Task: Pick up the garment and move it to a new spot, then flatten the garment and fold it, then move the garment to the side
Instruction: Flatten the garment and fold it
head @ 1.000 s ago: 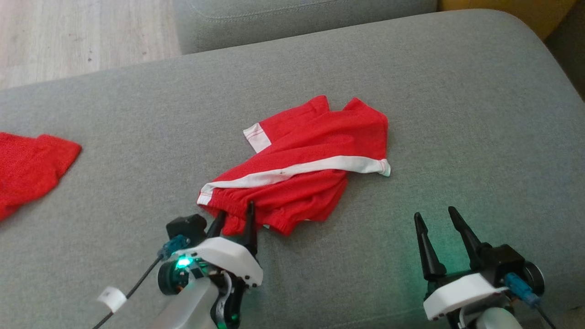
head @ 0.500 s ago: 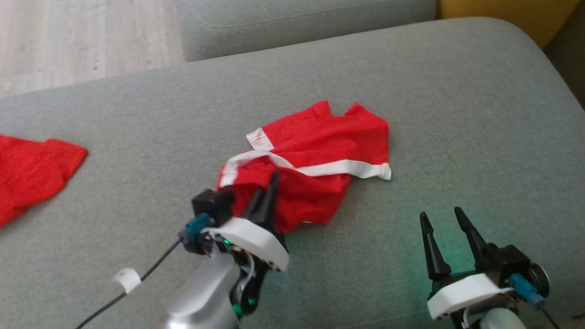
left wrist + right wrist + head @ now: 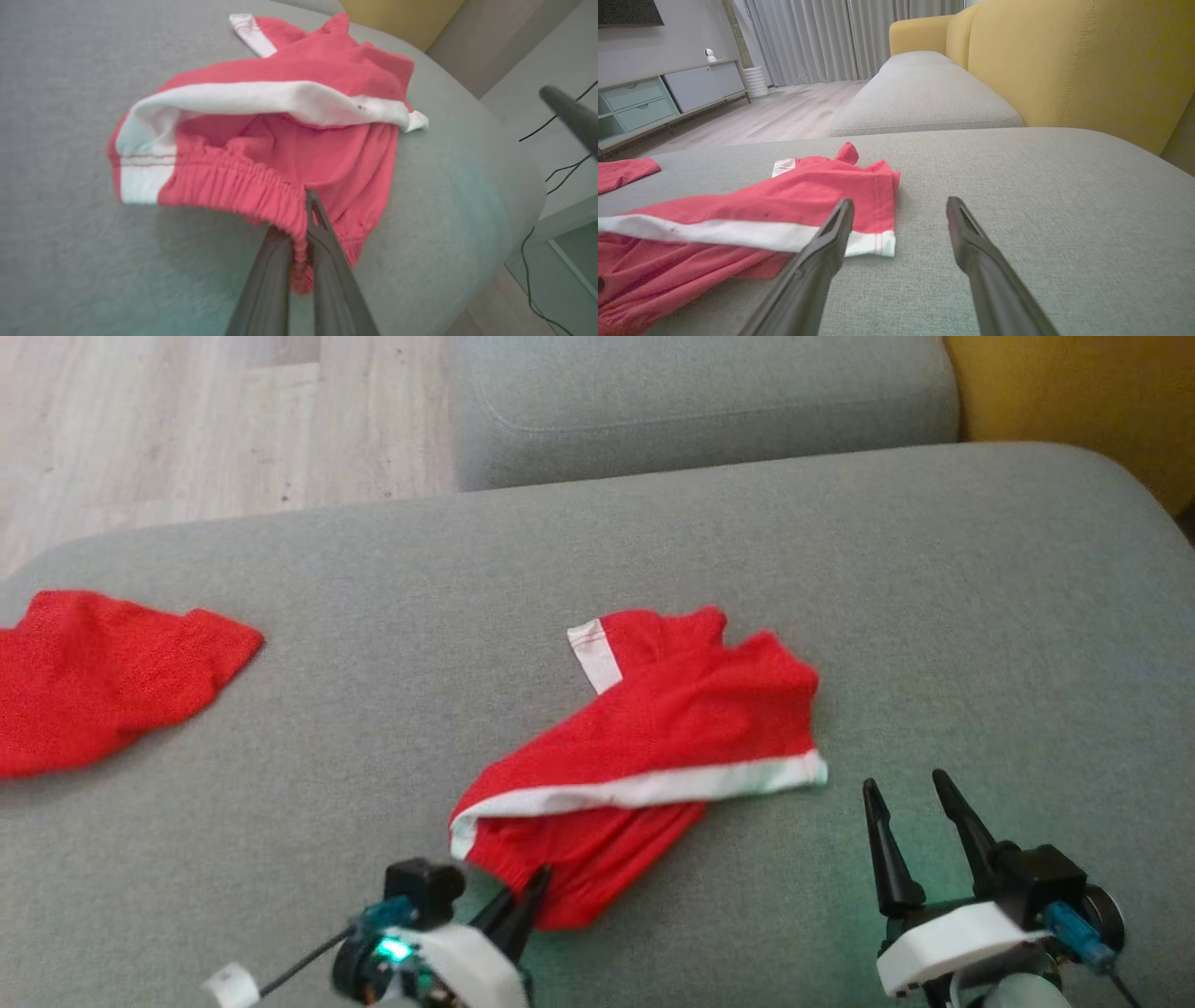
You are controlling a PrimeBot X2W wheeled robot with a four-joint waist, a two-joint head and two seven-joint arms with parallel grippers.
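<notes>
Head: shorts (image 3: 653,747) crumpled on middle of cushion (image 3: 934,569); judged soft, light, likely to sag | Left wrist: left gripper (image 3: 304,228) pinched on elastic waistband (image 3: 233,186), the firmest hold point | Right wrist: right gripper (image 3: 900,205) spread, empty, just beside white hem (image 3: 873,242)

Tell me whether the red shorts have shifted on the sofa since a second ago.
Yes: the red shorts, pinched by the left hand, slid nearer the robot, away from the far cushion.
</notes>
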